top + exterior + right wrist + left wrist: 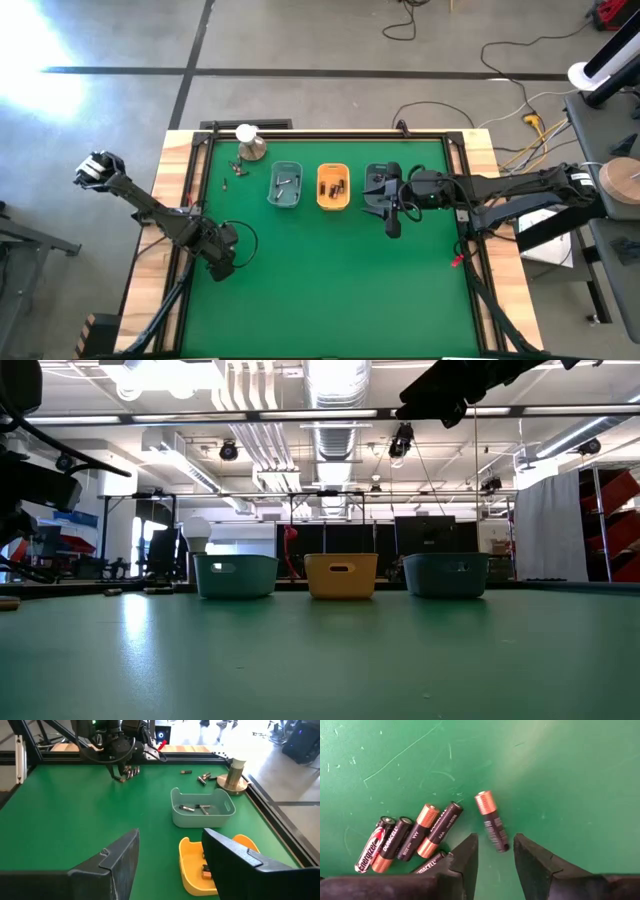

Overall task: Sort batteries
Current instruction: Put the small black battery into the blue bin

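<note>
Left wrist view showed the left gripper [492,852] with its fingers apart, straddling the dark end of one copper-topped battery [491,821] that lay alone on the green table [570,780], just beside a cluster of batteries [410,840]. To do this pick well, I judged the fingers should drop squarely across the cylinder's middle and close gently, keeping clear of the cluster (a nudge could roll it away). The right gripper [170,857] hung with fingers apart over the trays at the far side. The teal tray [202,812] held a few silvery batteries, the orange tray [192,870] a few dark ones; the right-hand dark tray [378,190] was mostly hidden, so its contents were probably unreadable.
</note>
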Controlling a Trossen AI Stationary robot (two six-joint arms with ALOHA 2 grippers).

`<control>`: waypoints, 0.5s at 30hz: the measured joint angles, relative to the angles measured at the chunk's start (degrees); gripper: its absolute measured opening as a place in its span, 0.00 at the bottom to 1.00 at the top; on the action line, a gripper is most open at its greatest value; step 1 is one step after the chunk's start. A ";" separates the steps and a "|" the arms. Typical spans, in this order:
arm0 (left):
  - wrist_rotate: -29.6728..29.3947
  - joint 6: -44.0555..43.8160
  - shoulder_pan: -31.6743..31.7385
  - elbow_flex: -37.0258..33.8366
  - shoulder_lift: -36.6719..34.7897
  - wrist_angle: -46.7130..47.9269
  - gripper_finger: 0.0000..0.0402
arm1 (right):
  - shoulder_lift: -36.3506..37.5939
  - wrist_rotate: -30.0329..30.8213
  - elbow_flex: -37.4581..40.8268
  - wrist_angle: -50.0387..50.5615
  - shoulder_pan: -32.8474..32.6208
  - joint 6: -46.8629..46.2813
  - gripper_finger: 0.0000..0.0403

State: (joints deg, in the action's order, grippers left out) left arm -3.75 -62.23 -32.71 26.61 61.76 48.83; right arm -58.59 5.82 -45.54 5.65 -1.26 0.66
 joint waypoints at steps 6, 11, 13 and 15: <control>-0.21 -1.43 0.00 -1.94 1.78 -2.66 0.13 | 0.00 0.00 0.00 1.35 0.00 -0.67 0.52; -1.73 -3.22 -0.04 -2.24 3.44 -3.39 0.07 | 0.00 0.13 0.17 3.09 -0.92 -0.63 0.51; -2.88 -3.01 -0.07 -1.80 3.92 -3.49 0.07 | 0.00 0.15 0.50 2.87 -1.95 -0.63 0.50; -3.93 -2.97 -0.07 -1.24 4.30 -3.80 0.07 | 0.00 0.20 0.96 2.51 -3.15 -0.46 0.50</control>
State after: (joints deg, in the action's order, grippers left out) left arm -7.67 -65.20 -32.77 25.37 66.06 45.03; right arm -58.59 6.02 -44.58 8.16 -4.41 0.20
